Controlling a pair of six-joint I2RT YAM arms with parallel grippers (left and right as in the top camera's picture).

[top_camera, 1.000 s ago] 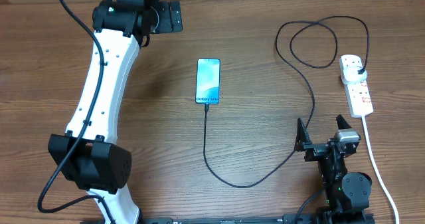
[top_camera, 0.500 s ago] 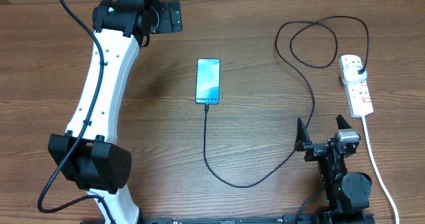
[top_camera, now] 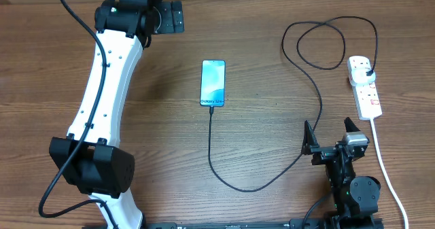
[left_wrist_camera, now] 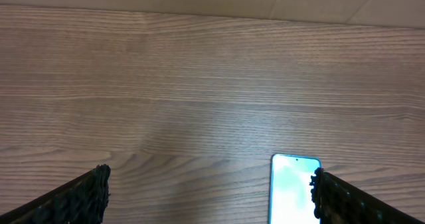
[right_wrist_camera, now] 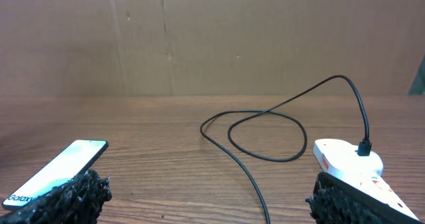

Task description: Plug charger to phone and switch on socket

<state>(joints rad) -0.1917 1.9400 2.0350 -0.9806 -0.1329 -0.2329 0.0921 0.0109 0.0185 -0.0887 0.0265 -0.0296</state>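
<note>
The phone [top_camera: 213,83] lies flat and screen-up near the middle of the table [top_camera: 265,45]. The charger [top_camera: 209,141] meets its near short edge, sweeps in a curve toward the front, climbs past the right gripper [top_camera: 329,135], loops at the far right and ends in a black plug [top_camera: 367,71] seated in the socket [top_camera: 365,90]. The right gripper's jaws stand wide apart and hold nothing; in its wrist view the phone [right_wrist_camera: 56,171] lies ahead beside one finger and the socket [right_wrist_camera: 348,161] ahead beside the other, with the charger [right_wrist_camera: 340,78] looping between them. The left gripper [top_camera: 173,16] hovers at the far left, well apart from the phone, likewise spread and empty. In its wrist view the phone [left_wrist_camera: 294,187] sits just inside one finger [left_wrist_camera: 345,201]. Whether the red switches are on cannot be told.
</note>
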